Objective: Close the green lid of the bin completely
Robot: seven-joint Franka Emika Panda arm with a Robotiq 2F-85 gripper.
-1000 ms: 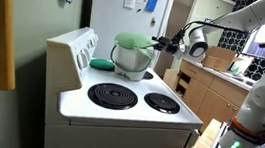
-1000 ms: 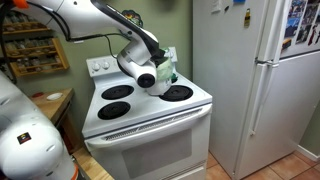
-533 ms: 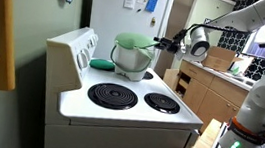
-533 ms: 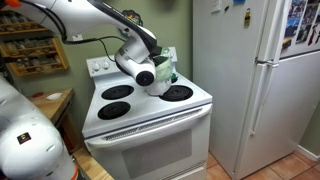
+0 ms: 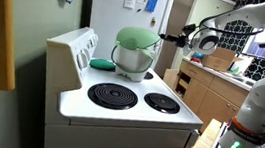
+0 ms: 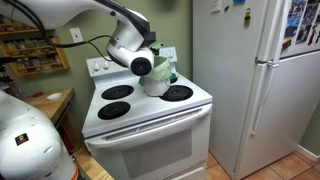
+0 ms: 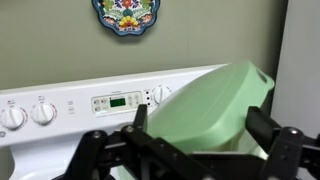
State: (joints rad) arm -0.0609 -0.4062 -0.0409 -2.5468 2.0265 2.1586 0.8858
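Observation:
The bin [image 5: 128, 61] is a small pale bucket on the stove's back burner. Its green lid [image 5: 137, 36] is tilted, raised on the side toward my gripper. My gripper [image 5: 168, 38] is open, level with the lid's raised edge. In the wrist view the lid [image 7: 205, 100] fills the space between my two spread fingers [image 7: 200, 128], its right end higher. I cannot tell whether a finger touches it. In an exterior view my gripper [image 6: 150, 68] hides only part of the bin's top.
A flat teal disc [image 5: 101, 63] lies beside the bin. The stove [image 5: 119, 108] has coil burners and a white control panel [image 7: 60, 105] behind. A fridge [image 6: 250, 80] stands beside it. A decorative plate [image 7: 126, 14] hangs on the wall.
The lid has tilted up on the gripper's side. My gripper and wrist have risen and drawn back a little from the bin.

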